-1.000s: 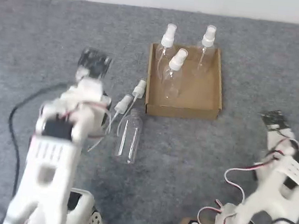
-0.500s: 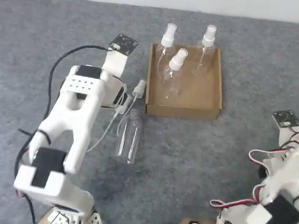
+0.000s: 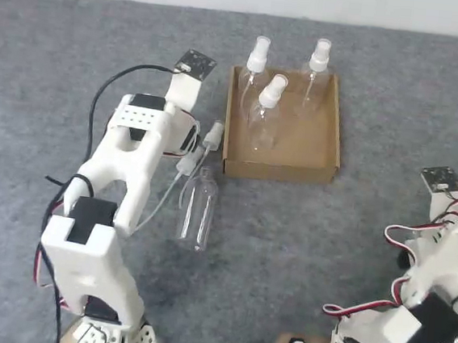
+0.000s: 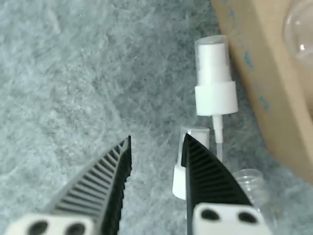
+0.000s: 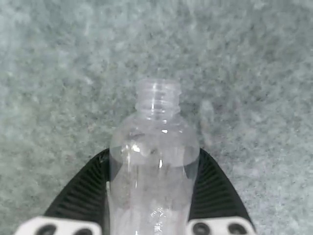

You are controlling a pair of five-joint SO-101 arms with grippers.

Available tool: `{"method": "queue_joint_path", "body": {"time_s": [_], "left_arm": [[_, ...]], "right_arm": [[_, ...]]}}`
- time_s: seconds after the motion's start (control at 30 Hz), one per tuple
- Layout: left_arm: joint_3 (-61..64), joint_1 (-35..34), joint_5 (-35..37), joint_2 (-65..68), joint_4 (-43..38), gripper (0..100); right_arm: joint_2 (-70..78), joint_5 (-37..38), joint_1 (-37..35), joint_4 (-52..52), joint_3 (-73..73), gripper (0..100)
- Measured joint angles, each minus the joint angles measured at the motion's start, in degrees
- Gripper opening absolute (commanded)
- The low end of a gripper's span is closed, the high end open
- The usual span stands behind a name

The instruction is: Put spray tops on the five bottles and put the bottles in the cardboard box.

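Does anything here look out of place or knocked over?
Yes: one uncapped bottle lies on its side on the carpet, with two loose spray tops beside it, outside the cardboard box. The right gripper holds a second bare bottle.

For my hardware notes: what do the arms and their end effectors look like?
The left arm and right arm are white plastic with black motor blocks. The left end effector and right end effector have ribbed black jaws. A black cable runs along the left arm, red-and-white wires the right.

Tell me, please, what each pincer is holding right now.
Left pincer: open, holding nothing.
Right pincer: closed on a bottle with no top.
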Motion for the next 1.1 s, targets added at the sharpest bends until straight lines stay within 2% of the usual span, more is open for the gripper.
{"method": "queue_joint_path", "body": {"time_s": [0.37,0.57,0.67,0.8,0.97,1.1], "left_arm": [[0.0,2.99,0.0,-1.49,2.46,16],[-0.53,1.58,-0.26,3.96,0.88,15],[-0.62,-0.35,0.0,5.27,-0.26,12],[-0.62,-0.79,0.0,5.27,-0.35,1],[-0.62,-1.23,0.0,4.84,-0.09,1],[-0.62,-1.76,0.09,-1.23,5.01,1]], "right_arm": [[0.0,0.0,0.0,0.0,0.0,2.8],[0.0,0.0,0.0,0.0,0.0,2.8],[0.0,0.0,0.0,0.0,0.0,2.8],[0.0,0.0,0.0,0.0,0.0,2.8],[0.0,0.0,0.0,0.0,0.0,2.8],[0.0,0.0,0.0,0.0,0.0,2.8]]}}
